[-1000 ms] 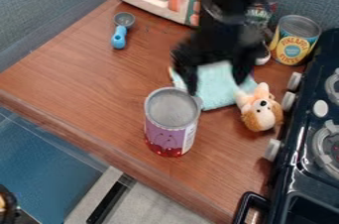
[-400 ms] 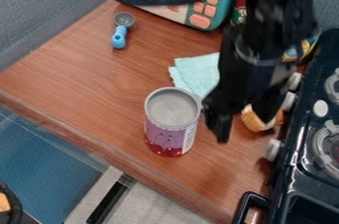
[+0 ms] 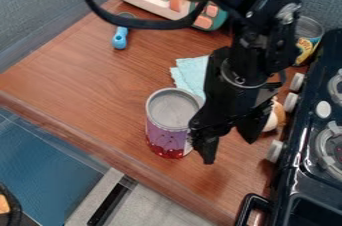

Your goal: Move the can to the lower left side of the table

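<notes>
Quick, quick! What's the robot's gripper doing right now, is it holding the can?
Gripper: open, holding nothing; its fingers are spread apart beside the can, not around it.

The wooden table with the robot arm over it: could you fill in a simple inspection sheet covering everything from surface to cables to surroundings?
Surface: brown wood-grain table, level-looking; damage, nothing seen.
Job's things: purple-and-red labelled metal can, upright near the front edge.
Clutter: pale blue cloth; blue-handled scoop; brown-and-white plush toy, partly hidden; yellow-labelled can at the back right.
Grippers: black two-finger gripper, fingers apart, by the can's right side in the picture; contact can't be told.
Cables: black cable looping in front of the microwave.
Surroundings: white-and-teal toy microwave behind, black toy stove at right.
</notes>
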Robot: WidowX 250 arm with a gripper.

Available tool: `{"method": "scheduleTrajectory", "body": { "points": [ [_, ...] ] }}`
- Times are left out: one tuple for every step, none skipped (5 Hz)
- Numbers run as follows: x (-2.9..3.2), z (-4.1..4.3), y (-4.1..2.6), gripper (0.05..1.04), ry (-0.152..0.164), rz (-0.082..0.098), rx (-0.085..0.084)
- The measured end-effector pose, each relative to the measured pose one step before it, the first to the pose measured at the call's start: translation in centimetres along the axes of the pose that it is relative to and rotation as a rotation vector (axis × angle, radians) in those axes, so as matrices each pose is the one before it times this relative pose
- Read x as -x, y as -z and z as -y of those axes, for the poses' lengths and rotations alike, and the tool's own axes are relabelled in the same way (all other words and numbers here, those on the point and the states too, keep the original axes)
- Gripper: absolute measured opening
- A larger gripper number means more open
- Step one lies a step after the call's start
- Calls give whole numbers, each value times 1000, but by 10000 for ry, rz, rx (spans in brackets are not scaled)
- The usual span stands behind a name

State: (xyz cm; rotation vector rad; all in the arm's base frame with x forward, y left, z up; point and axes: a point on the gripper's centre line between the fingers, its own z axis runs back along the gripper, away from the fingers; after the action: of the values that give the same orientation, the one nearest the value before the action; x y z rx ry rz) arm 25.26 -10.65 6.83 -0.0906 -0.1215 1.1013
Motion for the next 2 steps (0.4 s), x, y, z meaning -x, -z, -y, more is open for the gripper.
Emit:
{"method": "scheduleTrajectory", "body": {
  "points": [
    [-1254, -1589, 212, 999, -518, 301, -202],
    [-1774, -592, 99, 999, -424, 58, 6]
  ]
}}
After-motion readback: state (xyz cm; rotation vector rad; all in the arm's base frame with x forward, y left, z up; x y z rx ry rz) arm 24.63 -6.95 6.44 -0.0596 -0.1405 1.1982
